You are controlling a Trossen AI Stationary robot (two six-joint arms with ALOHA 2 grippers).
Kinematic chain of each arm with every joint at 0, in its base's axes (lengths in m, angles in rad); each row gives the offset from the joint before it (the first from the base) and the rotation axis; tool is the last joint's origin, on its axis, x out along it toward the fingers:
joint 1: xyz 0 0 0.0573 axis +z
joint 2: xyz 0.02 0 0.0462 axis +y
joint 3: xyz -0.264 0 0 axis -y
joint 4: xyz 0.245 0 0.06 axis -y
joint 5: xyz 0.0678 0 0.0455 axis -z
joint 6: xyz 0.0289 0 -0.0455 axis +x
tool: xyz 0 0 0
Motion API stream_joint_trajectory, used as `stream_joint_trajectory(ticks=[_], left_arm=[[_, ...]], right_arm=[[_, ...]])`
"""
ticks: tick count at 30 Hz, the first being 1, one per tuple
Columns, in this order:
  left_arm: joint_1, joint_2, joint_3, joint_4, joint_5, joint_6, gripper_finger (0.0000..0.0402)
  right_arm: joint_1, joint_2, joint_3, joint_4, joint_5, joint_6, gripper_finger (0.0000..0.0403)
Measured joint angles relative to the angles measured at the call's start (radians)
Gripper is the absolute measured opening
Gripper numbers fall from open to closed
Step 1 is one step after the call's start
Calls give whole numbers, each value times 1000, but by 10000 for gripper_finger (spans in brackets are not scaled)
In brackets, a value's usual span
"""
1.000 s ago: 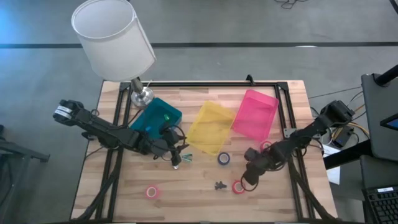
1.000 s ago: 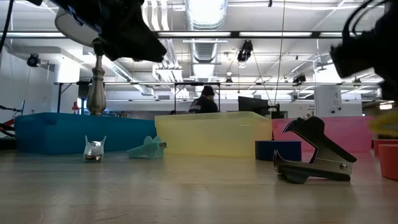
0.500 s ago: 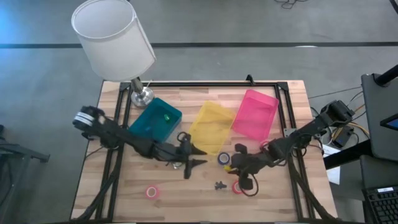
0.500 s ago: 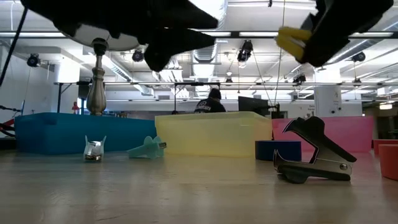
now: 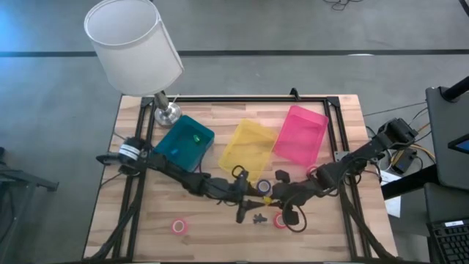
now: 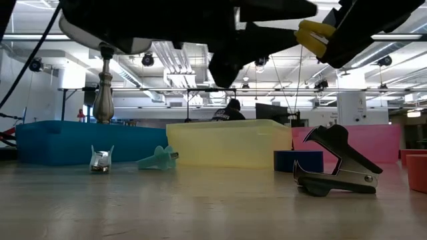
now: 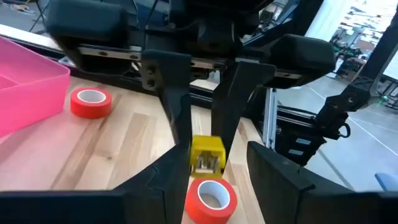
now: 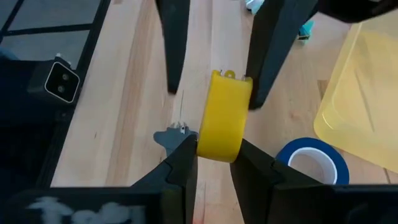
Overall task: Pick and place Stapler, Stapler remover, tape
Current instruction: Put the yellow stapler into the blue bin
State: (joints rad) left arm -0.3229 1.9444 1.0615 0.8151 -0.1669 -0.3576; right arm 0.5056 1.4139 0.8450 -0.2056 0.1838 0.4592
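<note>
The right tool point(image 8: 214, 163) pinches a small yellow stapler point(image 8: 224, 115) between its fingers, holding it above the bench point(image 5: 220, 227). Facing it, the left tool point(image 5: 243, 199) is spread wide, one finger on each side of the stapler; whether those fingers touch it cannot be told. From above, the stapler shows only as a yellow speck point(image 5: 267, 199) between the two dark tools.

Just under the right tool lies a red tape roll point(image 7: 209, 198), half hidden by the fingers from above. A blue tape roll point(image 8: 312, 162) sits just beside the stapler, near the yellow bin point(image 5: 249, 149). A second red roll point(image 7: 91, 102) lies beside the pink bin point(image 5: 300, 134). The black staple remover point(image 6: 335, 170) rests on the bench below the tools. A pink roll point(image 5: 179, 226) lies well apart, toward the left arm's side. The teal bin point(image 5: 183, 143) stands beyond the left arm, near a lamp point(image 5: 132, 44).
</note>
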Motion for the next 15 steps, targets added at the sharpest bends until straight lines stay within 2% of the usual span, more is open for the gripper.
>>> stream_joint_trajectory(ticks=[10, 15], left_arm=[[9, 3, 32, -99, -2, 6, 162], [9, 2, 32, -110, -2, 29, 132]], right_arm=[[0, 0, -1, -5, -1, 0, 74], [0, 0, -1, -6, -1, 0, 84]])
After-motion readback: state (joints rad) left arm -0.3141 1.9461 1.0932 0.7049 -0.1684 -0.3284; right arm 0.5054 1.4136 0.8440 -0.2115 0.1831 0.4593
